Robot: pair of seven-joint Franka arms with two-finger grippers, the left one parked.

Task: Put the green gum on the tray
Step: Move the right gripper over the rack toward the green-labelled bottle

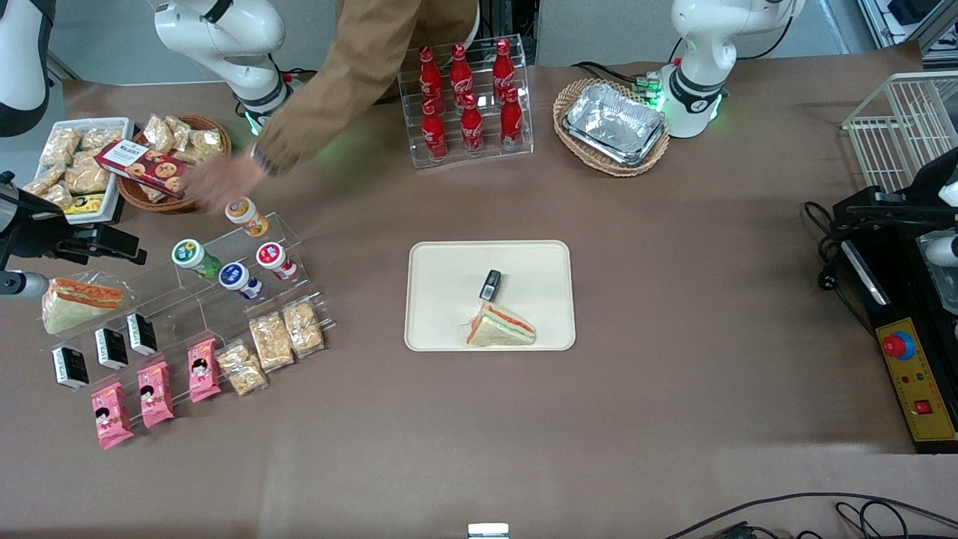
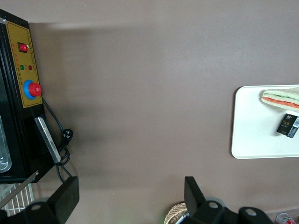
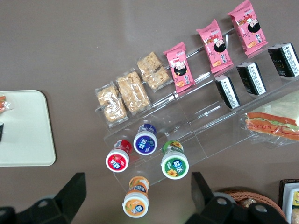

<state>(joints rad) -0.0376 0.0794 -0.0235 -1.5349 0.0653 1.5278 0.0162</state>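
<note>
- Clearly, in the front view, the green gum (image 1: 194, 257) stands on a clear acrylic stepped rack (image 1: 224, 299) near the worktop (image 1: 673, 337) edge at the working arm's end, beside the blue-lidded bottle (image 1: 238, 278) and the red-lidded bottle (image 1: 274, 258). The orange-lidded bottle (image 1: 245, 215) sits one step up, farther from the camera. A person's hand (image 1: 217, 183) reaches in just above that bottle. The tray (image 1: 441, 299) lies mid-worktop, already carrying a wrapped sandwich (image 1: 500, 329) and a small black packet (image 1: 490, 284). The end effector (image 1: 112, 243) hovers at the working arm's edge, near the rack.
- From the left wrist view, the tray's (image 2: 252, 135) end with the sandwich (image 2: 280, 97) and packet (image 2: 287, 126) shows, with bare worktop between it and the black machine.
- From the right wrist view, the end effector (image 3: 138, 196) looks straight down on the rack; its fingers (image 3: 70, 191) are spread wide and hold nothing. The green gum (image 3: 174, 161) lies between them but off-centre, close to the orange-lidded bottle (image 3: 136, 198).
- To do this well, I judge the arm should wait for the hand to clear, centre over the green lid, then descend so the fingers straddle only that bottle without nudging its neighbours.
</note>
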